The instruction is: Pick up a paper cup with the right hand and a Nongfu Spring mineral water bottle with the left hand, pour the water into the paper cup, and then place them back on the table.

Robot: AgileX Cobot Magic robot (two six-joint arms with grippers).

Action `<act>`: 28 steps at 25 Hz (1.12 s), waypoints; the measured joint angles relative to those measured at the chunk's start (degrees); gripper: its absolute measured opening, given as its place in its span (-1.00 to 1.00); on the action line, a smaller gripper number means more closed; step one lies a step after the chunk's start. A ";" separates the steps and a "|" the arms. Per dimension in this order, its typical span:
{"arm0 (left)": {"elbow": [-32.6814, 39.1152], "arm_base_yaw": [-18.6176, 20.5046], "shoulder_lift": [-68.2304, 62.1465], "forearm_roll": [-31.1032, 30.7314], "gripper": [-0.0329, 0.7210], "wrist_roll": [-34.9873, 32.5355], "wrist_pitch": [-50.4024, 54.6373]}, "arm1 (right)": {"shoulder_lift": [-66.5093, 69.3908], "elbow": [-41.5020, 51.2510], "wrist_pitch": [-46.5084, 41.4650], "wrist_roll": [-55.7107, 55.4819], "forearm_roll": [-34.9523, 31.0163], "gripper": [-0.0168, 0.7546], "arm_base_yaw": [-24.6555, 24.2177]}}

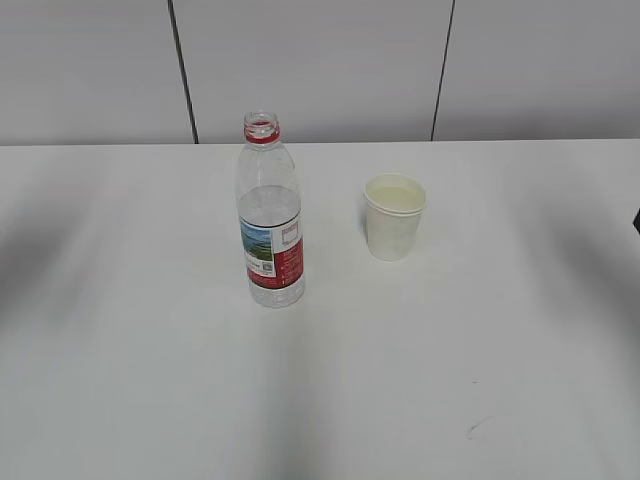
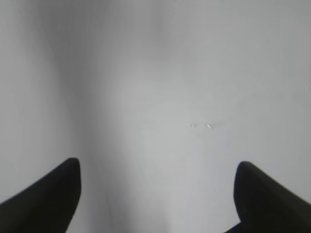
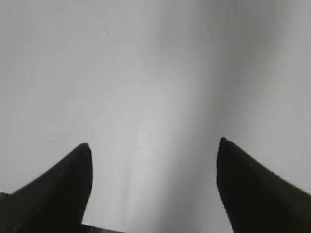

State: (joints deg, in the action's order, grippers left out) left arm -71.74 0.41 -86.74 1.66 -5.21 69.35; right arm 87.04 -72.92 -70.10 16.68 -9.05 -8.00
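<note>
The Nongfu Spring mineral water bottle point(image 1: 270, 215) stands upright, uncapped, left of centre on the table point(image 1: 130, 380); the paper cup point(image 1: 394, 217) stands upright just to its right, apart from it. The left hand point(image 2: 156, 177) and right hand point(image 3: 154, 165) each hold 2 fingers spread over bare tabletop, gripping nothing. Neither wrist view shows its target, so bearing cannot be told; by side, bottle suits left, cup suits right.

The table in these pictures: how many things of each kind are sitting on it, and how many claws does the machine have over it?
Bottles: 1, the Nongfu Spring mineral water bottle, uncapped and upright.
Cups: 1, the paper cup, to the right of the bottle and apart from it.
Claws: 2, the left gripper and the right gripper, both open over bare table, holding nothing.
Total: 4.
</note>
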 joint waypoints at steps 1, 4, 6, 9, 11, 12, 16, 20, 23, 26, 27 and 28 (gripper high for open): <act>2.31 0.00 0.95 0.25 0.60 0.00 -0.43 | -1.15 1.76 0.23 0.14 -0.23 0.56 0.00; 8.07 0.00 4.71 0.43 0.57 0.00 -2.74 | -5.01 6.39 1.43 1.04 -0.61 0.56 0.00; 11.93 0.00 7.06 0.48 0.54 0.00 -4.24 | -7.06 9.36 1.98 1.73 -0.72 0.56 0.00; 17.66 0.00 10.75 1.39 0.53 0.00 -5.52 | -10.09 13.29 2.99 2.31 -0.82 0.56 0.00; 21.24 0.00 13.59 2.35 0.52 0.00 -6.00 | -12.31 15.84 4.30 2.43 -0.95 0.56 0.00; 22.83 0.00 14.85 2.60 0.52 0.00 -6.23 | -13.42 17.39 5.13 2.43 -1.06 0.56 0.00; 27.90 0.00 21.29 2.86 0.52 0.00 -7.55 | -17.08 21.05 6.21 2.53 -1.29 0.56 0.00; 33.09 0.00 28.58 2.92 0.52 0.00 -9.50 | -20.35 22.51 6.46 2.54 -1.52 0.56 0.00; 37.68 0.00 34.12 2.92 0.52 0.00 -9.82 | -22.84 23.51 6.56 2.65 -1.75 0.56 0.00; 40.28 0.00 39.15 2.97 0.52 0.12 -9.83 | -25.80 24.62 6.32 2.76 -2.17 0.56 0.00; 40.48 0.00 40.61 2.97 0.52 0.14 -9.91 | -27.01 25.02 6.30 2.76 -2.33 0.56 0.00; 40.48 0.00 41.85 2.99 0.52 0.19 -9.91 | -28.31 25.34 5.87 2.76 -2.59 0.56 0.00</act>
State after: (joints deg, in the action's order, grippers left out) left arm -31.26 0.41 -44.89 4.65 -5.03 59.44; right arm 58.73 -47.58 -64.22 19.44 -11.64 -8.00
